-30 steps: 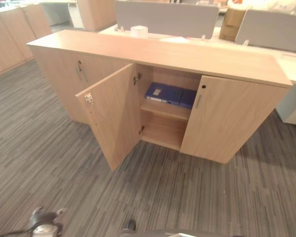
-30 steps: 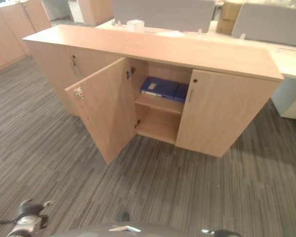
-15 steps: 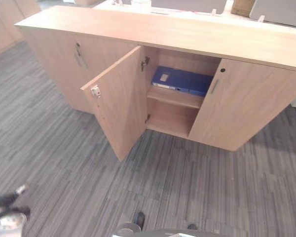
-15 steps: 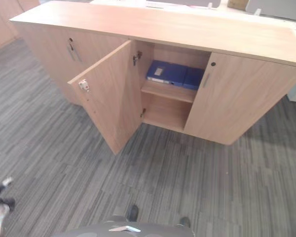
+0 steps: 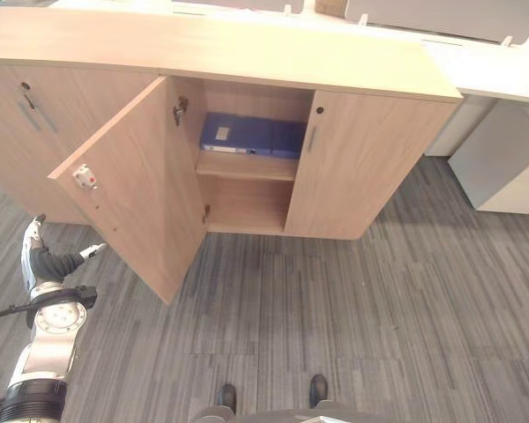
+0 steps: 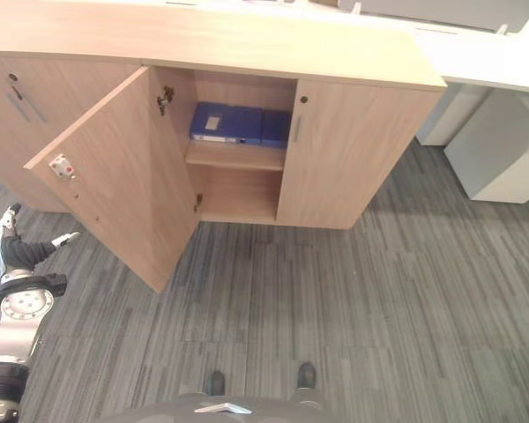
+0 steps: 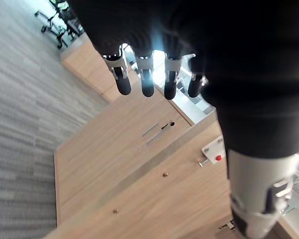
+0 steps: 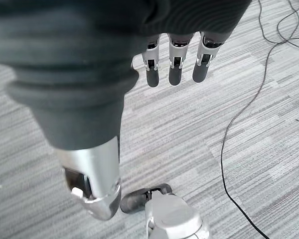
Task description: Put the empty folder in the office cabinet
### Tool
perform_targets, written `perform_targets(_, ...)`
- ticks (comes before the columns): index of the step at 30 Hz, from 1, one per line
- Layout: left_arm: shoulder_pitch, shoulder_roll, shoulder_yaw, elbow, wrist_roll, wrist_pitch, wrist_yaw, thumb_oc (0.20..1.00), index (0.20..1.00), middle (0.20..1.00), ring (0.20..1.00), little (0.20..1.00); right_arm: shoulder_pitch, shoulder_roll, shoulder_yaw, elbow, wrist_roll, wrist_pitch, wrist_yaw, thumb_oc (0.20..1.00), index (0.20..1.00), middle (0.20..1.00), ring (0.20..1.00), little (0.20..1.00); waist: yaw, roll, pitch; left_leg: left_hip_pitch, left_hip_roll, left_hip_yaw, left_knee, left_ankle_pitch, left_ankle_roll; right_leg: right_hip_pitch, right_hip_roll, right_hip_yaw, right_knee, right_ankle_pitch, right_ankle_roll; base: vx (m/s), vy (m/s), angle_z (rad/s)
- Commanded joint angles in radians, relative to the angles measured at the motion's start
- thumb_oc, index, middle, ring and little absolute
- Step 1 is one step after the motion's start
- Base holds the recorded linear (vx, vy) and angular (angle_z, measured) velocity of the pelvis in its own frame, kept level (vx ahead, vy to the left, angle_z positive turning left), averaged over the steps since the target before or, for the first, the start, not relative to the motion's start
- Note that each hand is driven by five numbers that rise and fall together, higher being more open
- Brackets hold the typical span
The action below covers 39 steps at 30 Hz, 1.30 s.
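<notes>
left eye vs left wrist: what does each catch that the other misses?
Left eye alone: the blue folder lying on the upper shelf of the cabinet, the closed right door and the grey carpet in front. Left wrist alone: the left hand's fingers close up, straight and holding nothing, and office chairs far off. Both: the open door with its small latch plate, and the left hand beside that door, apart from it.
</notes>
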Motion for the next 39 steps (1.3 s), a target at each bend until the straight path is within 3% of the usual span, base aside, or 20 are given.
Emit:
perform_targets(1, -0.044, 0.032, 0.072, -0.022, -0.108, -0.101, -0.007, 1.0, 1.0, 1.0, 1.0, 1.0, -0.017, -0.06, 0.036, 0.041, 0.04, -0.021, -0.012, 1.0, 1.0, 1.0, 1.0, 1.0, 0.009, 0.057, -0.026, -0.034, 0.003, -0.079, -0.003, -0.089, 0.021, -0.029, -0.008, 0.035, 0.046, -0.002, 0.045, 0.05, -0.001, -0.02)
perform_targets(9, -0.217, 0.099, -0.068, 0.101, -0.074, -0.097, -0.015, 1.0, 1.0, 1.0, 1.0, 1.0, -0.014, -0.084, 0.036, 0.027, 0.067, -0.03, -0.009, 1.0, 1.0, 1.0, 1.0, 1.0, -0.036, 0.034, -0.047, -0.013, 0.02, -0.061, -0.003, -0.105, 0.011, -0.018, -0.004, 0.05, 0.034, 0.0, 0.054, 0.04, -0.013, -0.01)
perform_targets(13, -0.312, 0.266, -0.067, 0.337, -0.062, -0.075, -0.004, 1.0, 1.0, 1.0, 1.0, 1.0, 0.001, -0.11, 0.04, 0.04, 0.06, -0.027, 0.0, 1.0, 1.0, 1.0, 1.0, 1.0, -0.054, 0.04, -0.059, -0.001, 0.028, -0.041, -0.003, -0.111, 0.005, -0.016, 0.0, 0.065, 0.024, -0.001, 0.058, 0.05, 0.003, -0.15)
perform_targets(14, -0.315, 0.267, -0.069, 0.338, -0.063, -0.076, -0.004, 1.0, 1.0, 1.0, 1.0, 1.0, 0.001, -0.109, 0.04, 0.041, 0.06, -0.028, 0.0, 1.0, 1.0, 1.0, 1.0, 1.0, -0.053, 0.04, -0.059, -0.001, 0.028, -0.041, -0.003, -0.111, 0.005, -0.016, 0.0, 0.065, 0.024, -0.001, 0.058, 0.06, 0.022, -0.16)
perform_targets(15, -0.353, 0.345, -0.087, 0.453, -0.034, -0.059, 0.003, 1.0, 1.0, 1.0, 1.0, 1.0, 0.008, -0.125, 0.046, 0.043, 0.056, -0.027, -0.002, 1.0, 1.0, 1.0, 1.0, 1.0, -0.066, 0.044, -0.063, 0.003, 0.032, -0.035, -0.003, -0.11, 0.004, -0.017, 0.005, 0.071, 0.02, -0.003, 0.059, 0.03, 0.015, -0.05)
perform_targets(20, -0.475, 0.449, -0.15, 0.669, -0.04, -0.042, 0.012, 1.0, 1.0, 1.0, 1.0, 1.0, 0.018, -0.121, 0.073, 0.042, 0.048, -0.031, -0.01, 1.0, 1.0, 1.0, 1.0, 1.0, -0.078, 0.028, -0.07, -0.002, 0.048, -0.02, -0.003, -0.107, -0.004, -0.024, 0.015, 0.065, 0.003, 0.01, 0.068, 0.04, -0.011, -0.02)
perform_targets(30, -0.467, 0.482, -0.106, 0.795, -0.084, -0.027, -0.001, 1.0, 1.0, 1.0, 1.0, 1.0, 0.026, -0.105, 0.09, 0.035, 0.061, -0.038, -0.014, 1.0, 1.0, 1.0, 1.0, 1.0, -0.07, 0.015, -0.066, -0.01, 0.056, -0.007, -0.003, -0.109, -0.005, -0.033, 0.023, 0.066, -0.003, 0.014, 0.068, 0.03, 0.009, -0.06)
perform_targets(39, -0.568, 0.426, -0.164, 0.848, -0.171, -0.032, -0.04, 1.0, 1.0, 1.0, 1.0, 1.0, 0.025, -0.107, 0.103, -0.008, 0.083, -0.051, -0.024, 1.0, 1.0, 1.0, 1.0, 1.0, -0.09, -0.029, -0.066, -0.021, 0.075, 0.004, -0.003, -0.106, -0.013, -0.043, 0.039, 0.065, -0.005, 0.013, 0.071, 0.0, -0.009, 0.0)
